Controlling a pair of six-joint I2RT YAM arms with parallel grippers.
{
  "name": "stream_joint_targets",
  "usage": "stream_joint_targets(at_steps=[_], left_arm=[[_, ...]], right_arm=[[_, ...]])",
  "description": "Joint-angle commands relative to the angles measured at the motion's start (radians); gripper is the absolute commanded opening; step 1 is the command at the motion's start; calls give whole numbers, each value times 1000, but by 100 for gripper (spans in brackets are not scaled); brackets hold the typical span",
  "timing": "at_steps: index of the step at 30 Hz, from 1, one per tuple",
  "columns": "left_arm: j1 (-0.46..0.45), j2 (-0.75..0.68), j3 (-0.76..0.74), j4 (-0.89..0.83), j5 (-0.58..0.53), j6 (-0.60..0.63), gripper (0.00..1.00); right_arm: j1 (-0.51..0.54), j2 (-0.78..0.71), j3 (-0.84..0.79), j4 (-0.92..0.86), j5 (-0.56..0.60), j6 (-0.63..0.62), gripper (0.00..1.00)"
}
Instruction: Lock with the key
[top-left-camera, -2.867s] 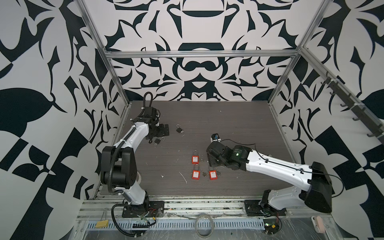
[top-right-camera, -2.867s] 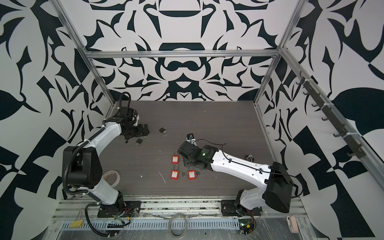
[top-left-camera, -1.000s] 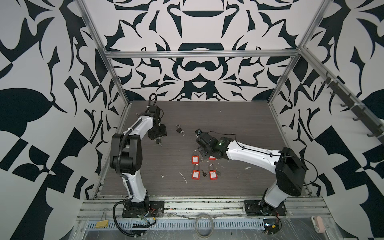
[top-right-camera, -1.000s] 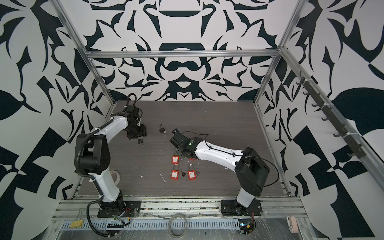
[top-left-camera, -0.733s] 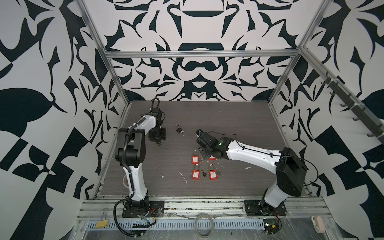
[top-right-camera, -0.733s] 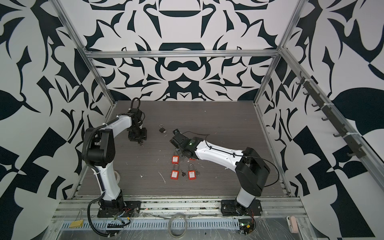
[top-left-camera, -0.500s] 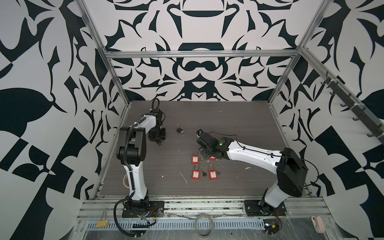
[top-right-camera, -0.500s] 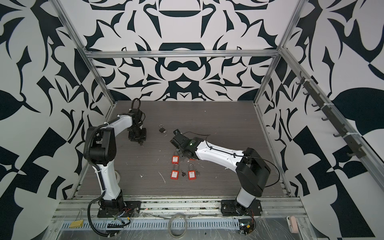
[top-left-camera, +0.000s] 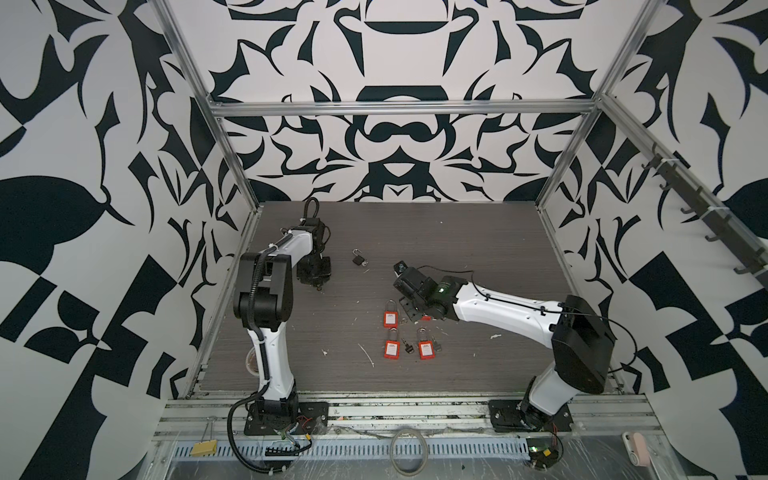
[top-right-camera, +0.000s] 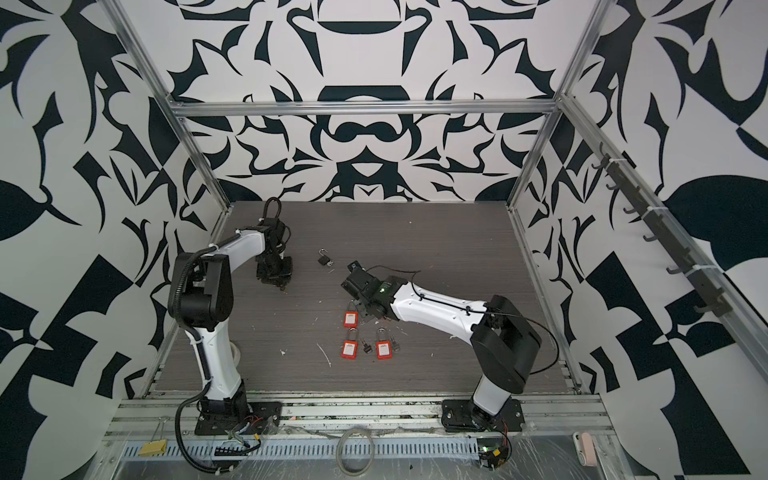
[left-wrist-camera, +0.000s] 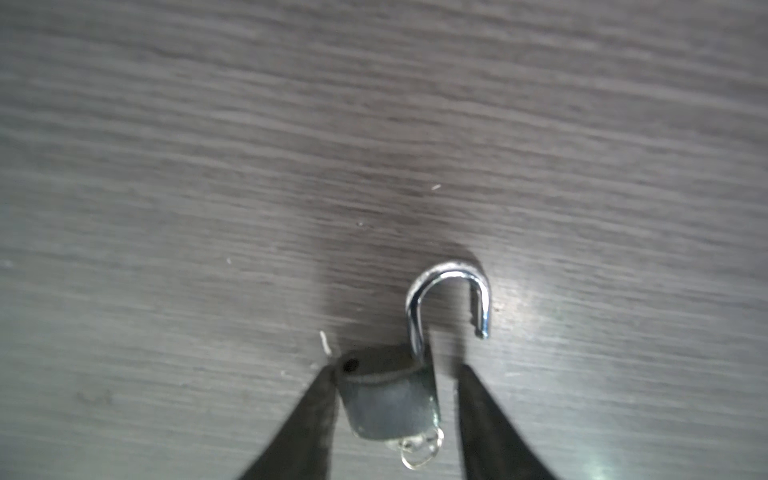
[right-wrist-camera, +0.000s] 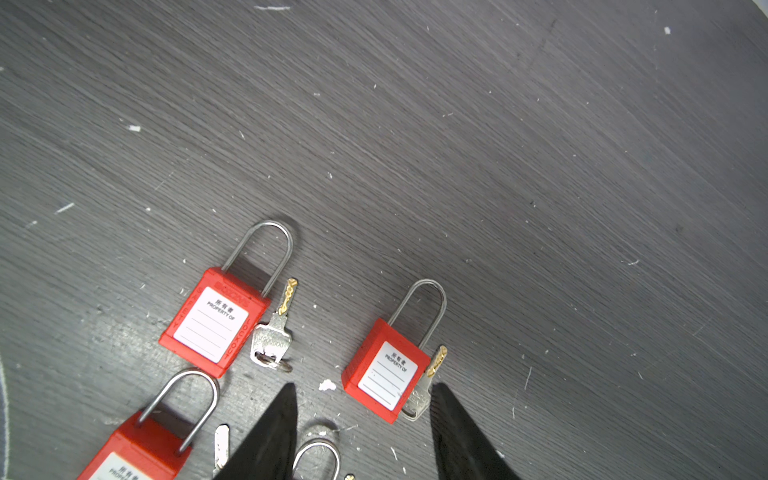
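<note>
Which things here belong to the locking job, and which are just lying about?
Job: dark padlock, shackle open, key ring attached, between the fingers of the left gripper; second dark padlock; red padlocks and keys below the right gripper.
Lying about: white scraps; cable loop; yellow block; hook rail.

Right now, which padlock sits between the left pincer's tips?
The small dark padlock, shackle open; another dark one lies apart, red ones by the right pincer.
</note>
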Motion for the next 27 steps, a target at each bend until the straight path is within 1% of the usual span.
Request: stream_joint_targets(at_steps=[1, 2, 7, 9, 11, 15, 18, 21, 23, 26, 27], left_arm=[[6, 23, 6, -35, 12, -24, 43], [6, 24, 4, -33, 18, -27, 40], [5, 15, -13, -34, 39, -55, 39], [5, 1, -26, -35, 57, -71, 35], [5, -21, -46, -35, 66, -103, 34], [-4, -74, -107, -24, 105, -215, 33], [-30, -112, -144, -12, 127, -319, 34], [-79, -139, -178, -6, 141, -430, 35], [-116, -159, -193, -5, 126, -500, 36], [-176, -198, -237, -6, 113, -634, 35], [-198, -207, -250, 22, 115, -672, 35]], right_arm=[[-6, -21, -13, 3, 24, -10, 54], [-6, -22, -16, 6, 23, -9, 54], [-7, -20, -25, 10, 23, -11, 54], [-8, -20, -30, 14, 25, -14, 54], [-7, -18, -33, 17, 24, -18, 54], [-7, -14, -35, 30, 18, -29, 54], [-7, -12, -38, 38, 10, -37, 54], [-6, -14, -40, 45, 3, -43, 54], [-7, -15, -40, 47, -6, -45, 54], [-6, -22, -48, 55, -28, -47, 54], [-7, -23, -49, 57, -35, -46, 54]])
